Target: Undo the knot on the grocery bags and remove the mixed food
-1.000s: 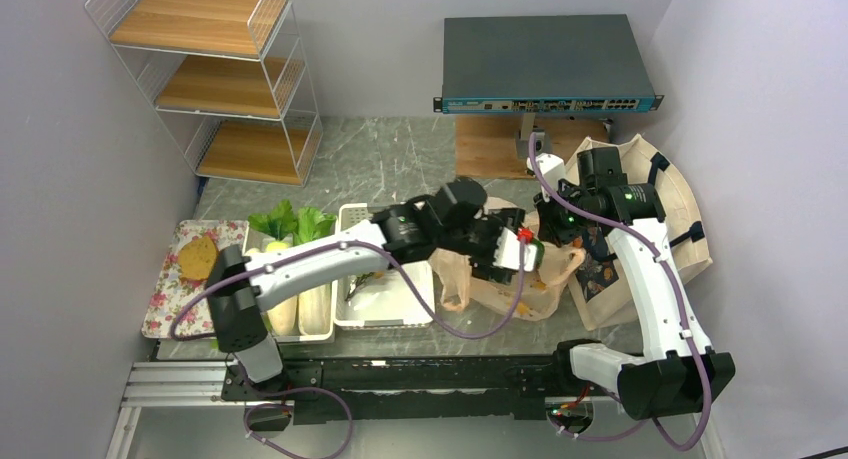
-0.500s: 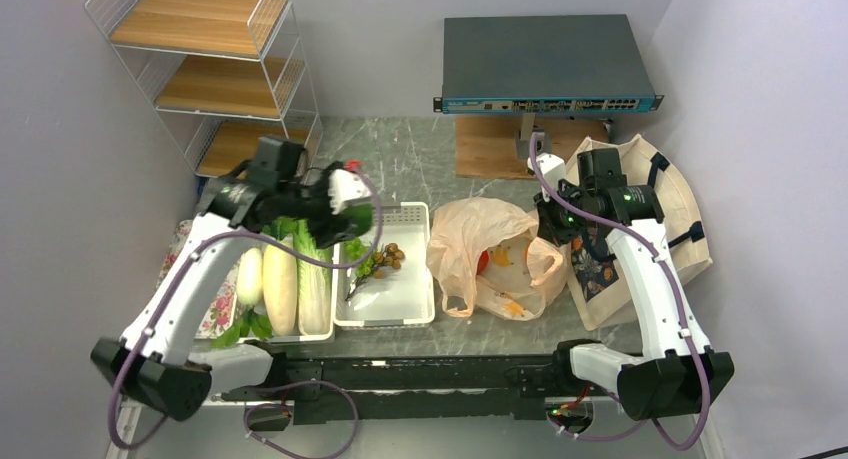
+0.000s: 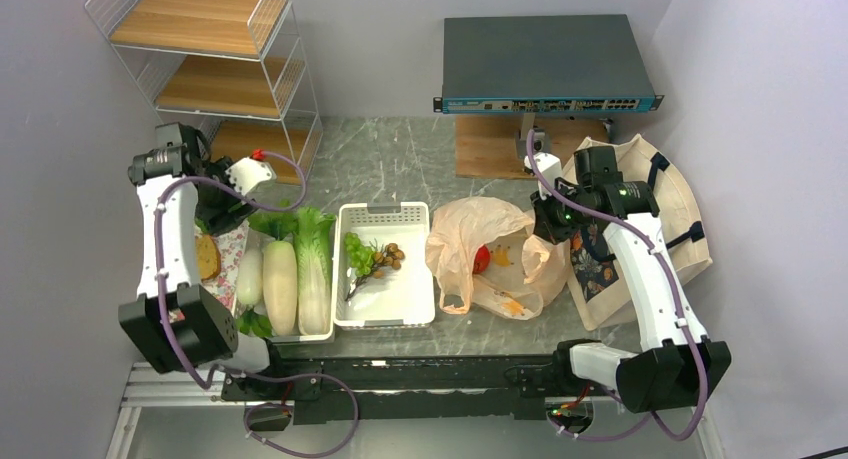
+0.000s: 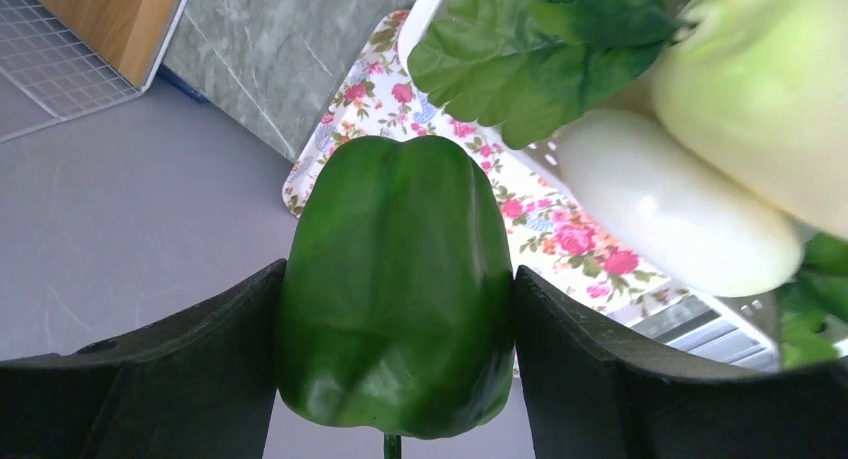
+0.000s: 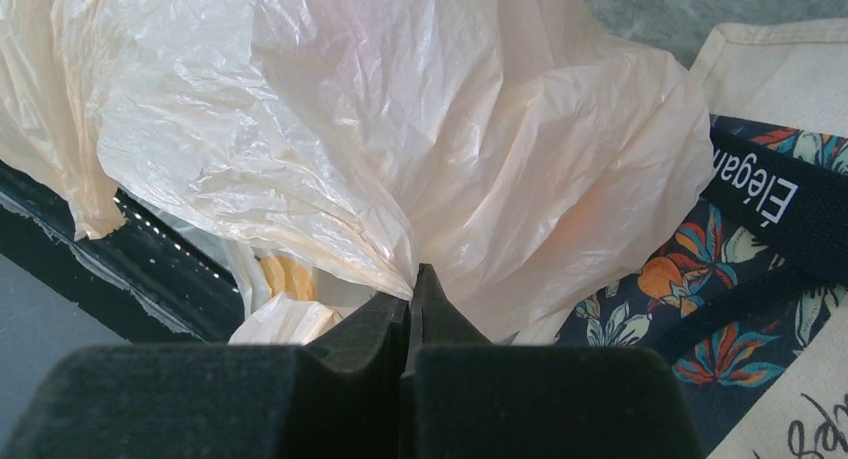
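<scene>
Bag (image 3: 490, 241) lies open mid-table, right of the white bin (image 3: 395, 297), red fruit (image 3: 482, 260) inside, right gripper (image 5: 412, 289) pinched shut on its right rim, hold that taut; far left, left gripper (image 4: 400, 274) clamps a green pepper (image 4: 395, 319) over the floral tray (image 4: 365, 89), so lower it clear of the radish (image 4: 680, 224) before opening.

Left pincer (image 4: 398, 279) carried green pepper (image 4: 392, 229) from bag (image 3: 490, 241) toward floral tray (image 4: 352, 94)

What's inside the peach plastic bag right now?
In the open plastic bag a red fruit shows; orange patches glow through the film, unidentifiable. Folds cover the rest. The right gripper is shut on its rim.
</scene>
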Robot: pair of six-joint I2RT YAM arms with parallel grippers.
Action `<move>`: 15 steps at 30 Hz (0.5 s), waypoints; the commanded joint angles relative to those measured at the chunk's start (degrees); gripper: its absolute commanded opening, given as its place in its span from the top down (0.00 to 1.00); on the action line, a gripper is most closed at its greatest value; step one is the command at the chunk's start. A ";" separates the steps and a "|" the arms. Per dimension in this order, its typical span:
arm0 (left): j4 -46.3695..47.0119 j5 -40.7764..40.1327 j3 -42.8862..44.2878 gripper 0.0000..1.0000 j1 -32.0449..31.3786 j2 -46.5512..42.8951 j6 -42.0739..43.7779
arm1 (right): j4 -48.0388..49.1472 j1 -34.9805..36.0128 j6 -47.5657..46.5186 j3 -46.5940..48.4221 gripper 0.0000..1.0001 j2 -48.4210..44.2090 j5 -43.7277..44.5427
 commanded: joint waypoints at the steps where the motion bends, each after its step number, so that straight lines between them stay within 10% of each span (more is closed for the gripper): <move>1: -2.86 -6.14 2.89 0.80 -0.85 4.85 6.40 | 1.44 -0.26 -0.28 1.20 1.00 0.72 -1.09; 15: -8.39 -6.44 8.15 0.77 -6.51 19.74 3.45 | 1.27 -0.27 1.35 0.51 1.00 -0.31 0.70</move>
